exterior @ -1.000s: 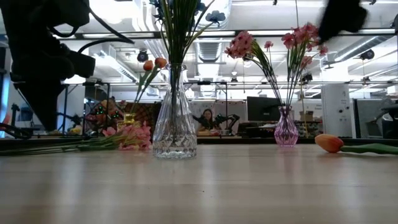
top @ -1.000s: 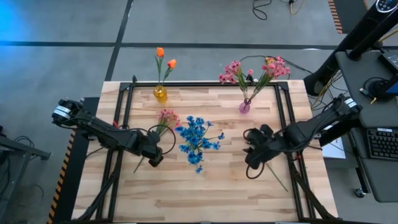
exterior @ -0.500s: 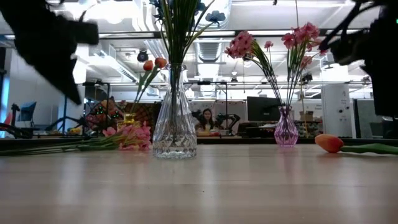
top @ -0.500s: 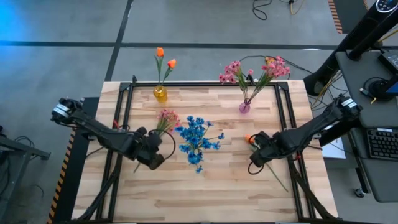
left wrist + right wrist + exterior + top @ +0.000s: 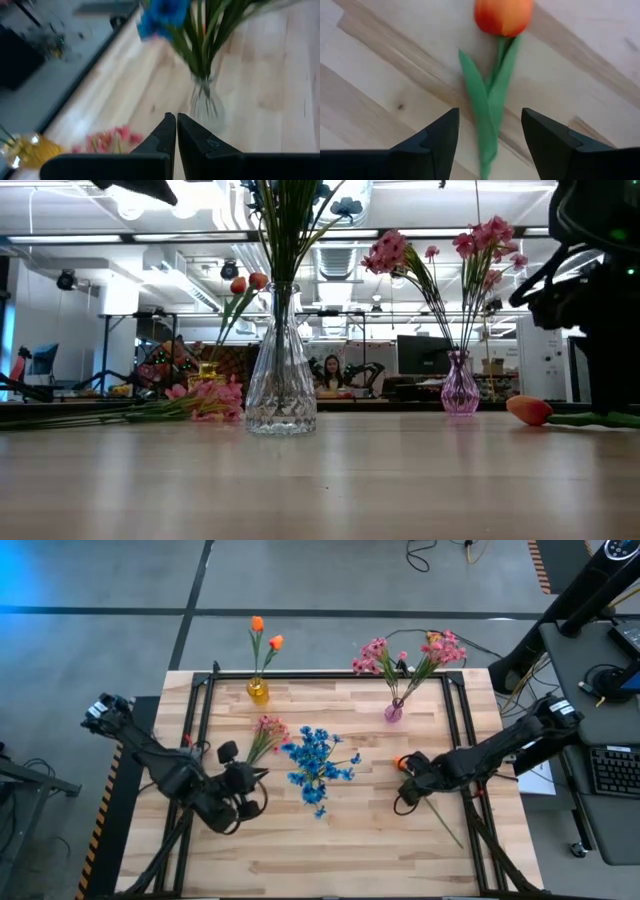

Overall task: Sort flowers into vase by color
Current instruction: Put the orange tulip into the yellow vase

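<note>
The right gripper, jaws apart, now straddles the orange tulip lying right of the blue vase, with bare table on the near side. The left gripper, fingers together, has risen, away from the pink spray.

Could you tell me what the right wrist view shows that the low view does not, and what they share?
Only the right wrist view shows the right gripper with open fingers straddling the tulip's green stalk on the table. Only the low view shows the clear vase, the pink vase, the yellow vase and the loose pink flowers. Both show the orange tulip lying flat.
</note>
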